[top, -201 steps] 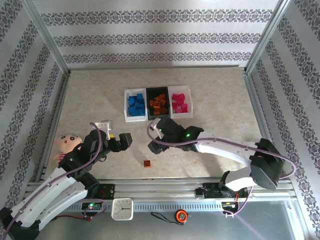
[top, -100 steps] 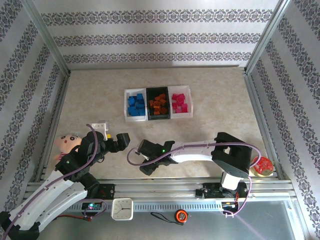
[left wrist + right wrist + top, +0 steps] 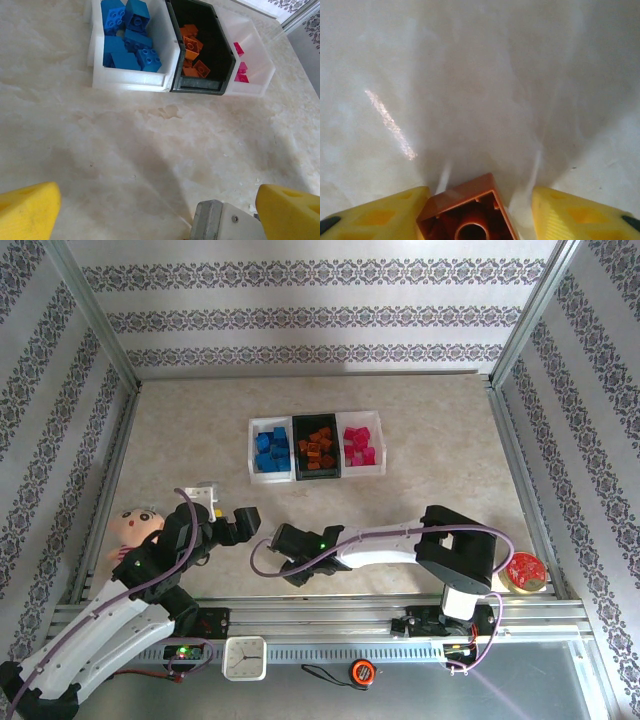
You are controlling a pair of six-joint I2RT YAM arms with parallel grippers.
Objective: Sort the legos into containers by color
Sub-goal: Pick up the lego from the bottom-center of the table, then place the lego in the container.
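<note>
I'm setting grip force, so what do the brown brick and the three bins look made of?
Brown brick: hard moulded plastic, semi-gloss, judging by its hollow underside with a round tube. Outer bins: probably translucent white plastic, since the contents shade through the walls. Middle bin: opaque black plastic with a slight sheen.

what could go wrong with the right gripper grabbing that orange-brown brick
1. The brick sits cornerwise between the right gripper's fingers, so they may catch its corners and twist or squirt it out.
2. It lies against one finger with a gap at the other; closing could shove it along the table rather than clamp it.
3. With a weak hold it might drop short of the black container, or into a white neighbour.
</note>
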